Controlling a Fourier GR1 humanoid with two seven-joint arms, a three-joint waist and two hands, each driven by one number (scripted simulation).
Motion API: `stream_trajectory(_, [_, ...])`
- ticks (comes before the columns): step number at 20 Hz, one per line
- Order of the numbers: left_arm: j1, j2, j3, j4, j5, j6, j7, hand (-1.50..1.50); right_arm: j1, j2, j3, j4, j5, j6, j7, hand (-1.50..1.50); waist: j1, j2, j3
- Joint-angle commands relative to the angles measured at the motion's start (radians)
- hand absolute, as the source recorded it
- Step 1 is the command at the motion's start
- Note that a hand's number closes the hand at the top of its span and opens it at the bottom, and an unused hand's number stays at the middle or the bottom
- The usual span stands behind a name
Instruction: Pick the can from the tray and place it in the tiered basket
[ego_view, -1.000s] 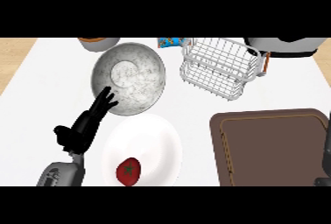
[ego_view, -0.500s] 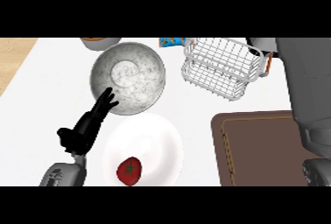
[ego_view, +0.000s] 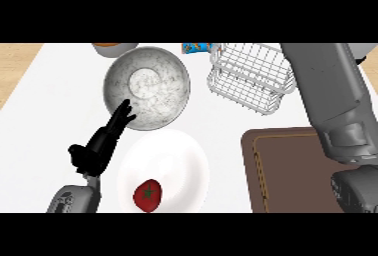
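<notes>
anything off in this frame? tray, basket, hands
The brown rectangular tray shows no can on its visible part. The grey right forearm hides its right edge and the white wire tiered basket's right side. Black left hand rests open.

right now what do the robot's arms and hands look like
The left hand is matte black with slim black fingers, on a grey forearm with darker slots near the wrist. The right forearm is a broad, smooth grey shell in jointed segments; its hand is not visible.

Bright, even light; soft shadows; no glare.
</notes>
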Motion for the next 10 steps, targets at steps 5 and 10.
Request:
stream_trajectory(5, [-0.014, -0.012, -0.013, 0.015, -0.005, -0.003, 0.031, 0.0, -0.092, 0.047, -0.172, 0.161, -0.15, -0.075, 0.12, 1.5, 0.012, 0.006, -0.003])
stream_trajectory(10, [-0.016, 0.016, 0.028, 0.049, 0.024, -0.033, 0.003, 0.0, -0.075, 0.078, -0.22, 0.167, -0.23, -0.105, 0.097, -1.5, -0.011, 0.0, -0.003])
